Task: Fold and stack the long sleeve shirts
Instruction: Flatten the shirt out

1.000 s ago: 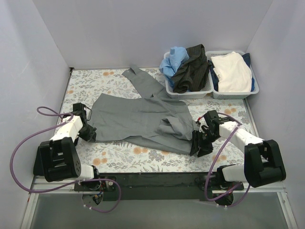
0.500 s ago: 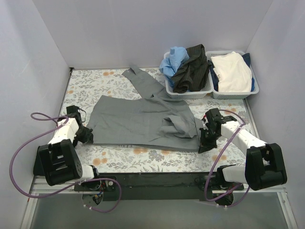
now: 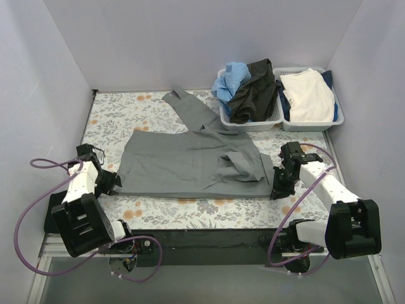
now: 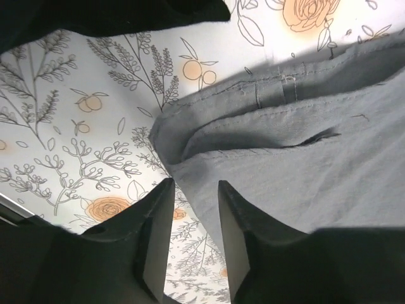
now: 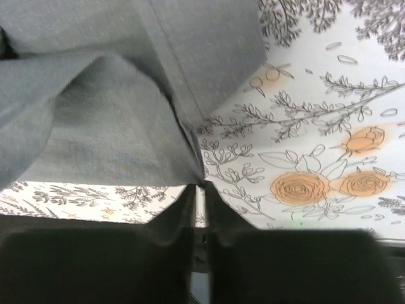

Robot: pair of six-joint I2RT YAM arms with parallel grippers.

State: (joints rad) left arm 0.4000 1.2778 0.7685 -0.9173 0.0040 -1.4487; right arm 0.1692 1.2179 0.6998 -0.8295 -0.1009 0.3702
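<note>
1. The grey shirt (image 3: 190, 164) lies flat on the table (image 3: 164, 212), near the front edge and between the two arms.
2. Its long axis runs left to right, and its near edge lies roughly parallel to the table's front edge.
3. One sleeve (image 3: 190, 107) points away from the body towards the far edge, slanting to the left. A rumpled fold (image 3: 231, 166) sits on the right half of the body.
4. The left tool (image 3: 109, 183) is at the shirt's near left corner. In the left wrist view its fingers (image 4: 158, 234) stand apart, released, with the stitched corner of the cloth lying just ahead of the gap.
5. The right tool (image 3: 276, 189) is at the near right corner. In the right wrist view its fingers (image 5: 180, 218) are almost together, leaving a thin slit, and the tip of the shirt corner meets them. I cannot tell whether the cloth is pinched.
6. The black shirt (image 3: 253, 88) is heaped in the left basket (image 3: 253, 125) at the far right of the table, beside a blue cloth (image 3: 229, 79).
7. The right basket (image 3: 307, 125) holds a white cloth (image 3: 307, 95).
</note>
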